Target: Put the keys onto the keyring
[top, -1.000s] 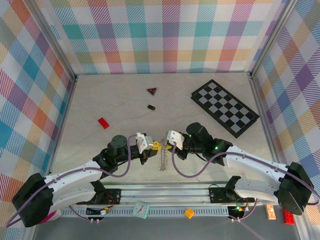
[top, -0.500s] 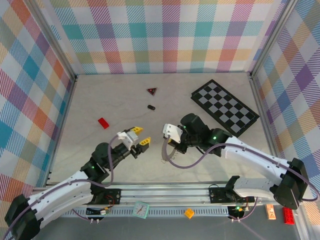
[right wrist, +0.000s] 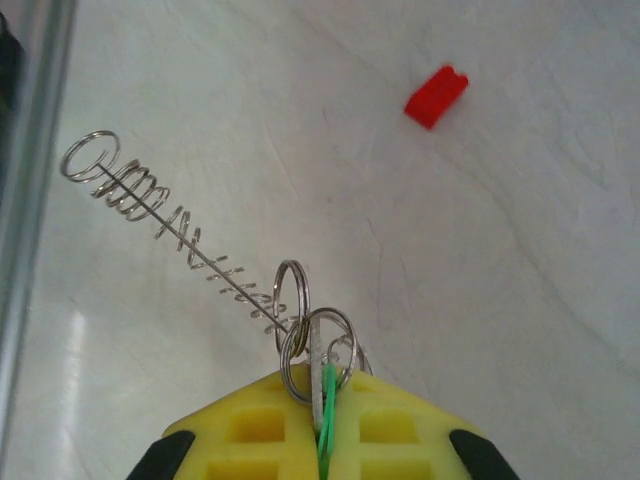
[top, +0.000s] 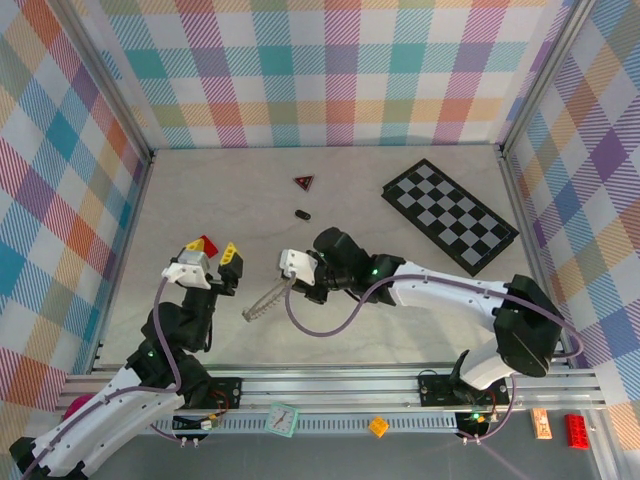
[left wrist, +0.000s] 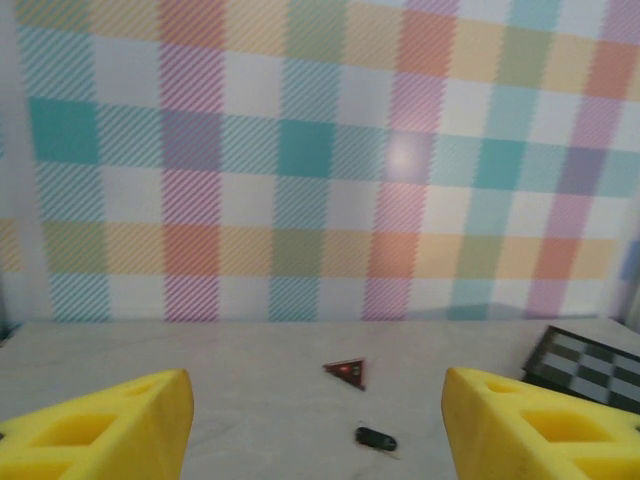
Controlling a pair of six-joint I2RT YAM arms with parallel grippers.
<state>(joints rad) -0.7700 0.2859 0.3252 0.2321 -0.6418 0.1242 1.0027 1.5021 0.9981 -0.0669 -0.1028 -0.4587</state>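
Right wrist view: yellow-tipped right gripper [right wrist: 322, 400] is clenched on the rim of the stiff, round silvery wire keyring [right wrist: 212, 262]; its small coiled loops trail over the pale marbled table [right wrist: 500, 300]; left gripper [top: 213, 248] is spread, released.

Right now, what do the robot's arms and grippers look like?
Both arms are white shells with black joints: left arm, right arm. A purple cable loops along each. The left gripper and right gripper have yellow, hollow-celled fingers on white mounts. A small green light glows on the right arm.
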